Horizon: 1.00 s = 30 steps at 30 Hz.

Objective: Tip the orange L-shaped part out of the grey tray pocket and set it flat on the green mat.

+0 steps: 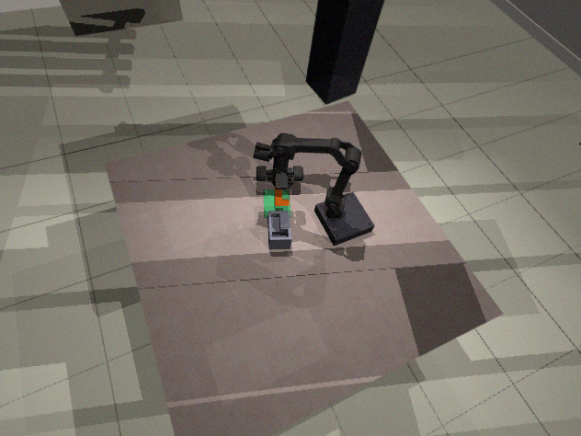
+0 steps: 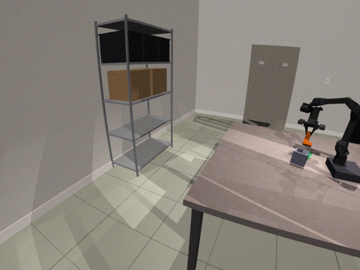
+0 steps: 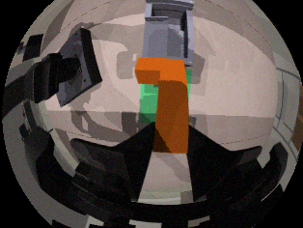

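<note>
The orange L-shaped part (image 1: pixel 281 200) (image 2: pixel 307 139) (image 3: pixel 173 103) hangs in the air, tilted steeply with its L-shaped end down. My gripper (image 2: pixel 309 133) (image 3: pixel 170 127) is shut on the straight end of the part. In the top view the fingers are hidden behind the gripper body. The green mat (image 1: pixel 268 202) (image 2: pixel 309 155) (image 3: pixel 149 103) lies below the part, partly covered by it in the wrist view. The grey tray (image 1: pixel 279 243) (image 2: pixel 298 158) (image 3: pixel 166 44) stands beside the mat, and its L-shaped pocket is empty.
The arm's dark base (image 1: pixel 345 219) (image 2: pixel 344 170) (image 3: pixel 82 68) stands on the table (image 1: pixel 262 328) (image 2: pixel 246 185) to the right of the tray and mat in the top view. A dark column (image 1: pixel 342 51) stands beyond the table's far edge. A shelf rack (image 2: pixel 131 116) stands away from the table.
</note>
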### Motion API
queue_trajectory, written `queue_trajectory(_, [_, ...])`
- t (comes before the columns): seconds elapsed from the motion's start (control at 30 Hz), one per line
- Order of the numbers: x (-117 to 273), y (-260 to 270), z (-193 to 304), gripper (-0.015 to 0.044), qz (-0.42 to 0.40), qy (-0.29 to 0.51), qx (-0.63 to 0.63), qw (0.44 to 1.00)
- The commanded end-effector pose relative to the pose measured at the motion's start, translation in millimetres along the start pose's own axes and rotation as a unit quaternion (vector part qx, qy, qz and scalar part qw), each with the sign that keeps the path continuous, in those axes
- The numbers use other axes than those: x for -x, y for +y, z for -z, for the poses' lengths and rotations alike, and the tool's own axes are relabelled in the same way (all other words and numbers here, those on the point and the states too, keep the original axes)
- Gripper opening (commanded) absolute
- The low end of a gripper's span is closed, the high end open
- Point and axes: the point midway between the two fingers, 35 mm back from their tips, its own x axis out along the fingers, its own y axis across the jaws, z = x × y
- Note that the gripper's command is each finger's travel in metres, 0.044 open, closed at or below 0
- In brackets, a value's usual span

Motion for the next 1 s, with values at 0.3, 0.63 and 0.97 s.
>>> queue_trajectory(0.3, [-1,3,31,0.0,0.0,-0.001,0.001,1.0])
queue_trajectory(0.63, [-15,3,31,0.0,0.0,-0.001,0.001,1.0])
queue_trajectory(0.97, [-30,3,31,0.0,0.0,-0.001,0.001,1.0])
